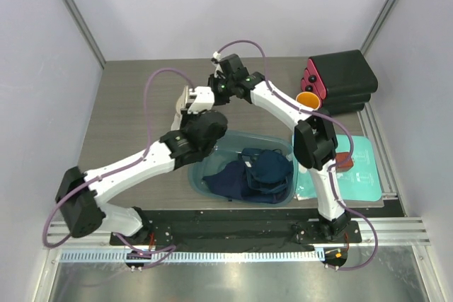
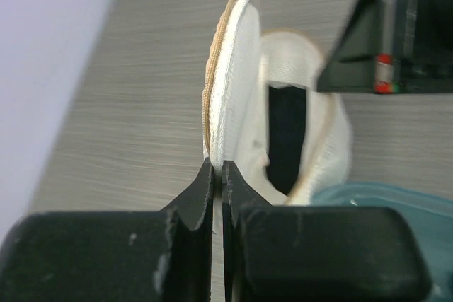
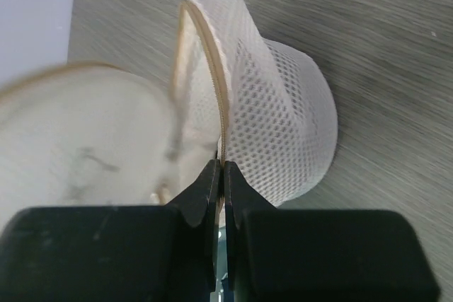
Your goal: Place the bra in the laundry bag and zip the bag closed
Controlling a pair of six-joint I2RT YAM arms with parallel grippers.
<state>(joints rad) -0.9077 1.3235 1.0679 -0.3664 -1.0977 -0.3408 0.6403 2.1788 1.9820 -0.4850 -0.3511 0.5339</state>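
The laundry bag [image 1: 186, 97], a cream-white mesh pouch, is held up over the table's far middle between both arms. In the left wrist view my left gripper [image 2: 217, 167] is shut on the edge of one disc face of the laundry bag [image 2: 237, 90]. Its mouth gapes to the right, and black fabric, seemingly the bra [image 2: 287, 132], shows inside. My right gripper [image 3: 223, 166] is shut on the tan zipper rim of the laundry bag [image 3: 283, 125], with the other disc face blurred at the left. From above, the left gripper [image 1: 192, 104] and the right gripper [image 1: 211, 90] meet at the bag.
A teal tub [image 1: 205, 167] holding a heap of navy-blue clothes [image 1: 255, 171] stands just in front of the bag. A flat teal pouch [image 1: 361, 167] lies at the right. A black case [image 1: 343, 79] and an orange cup [image 1: 308, 99] stand at the back right.
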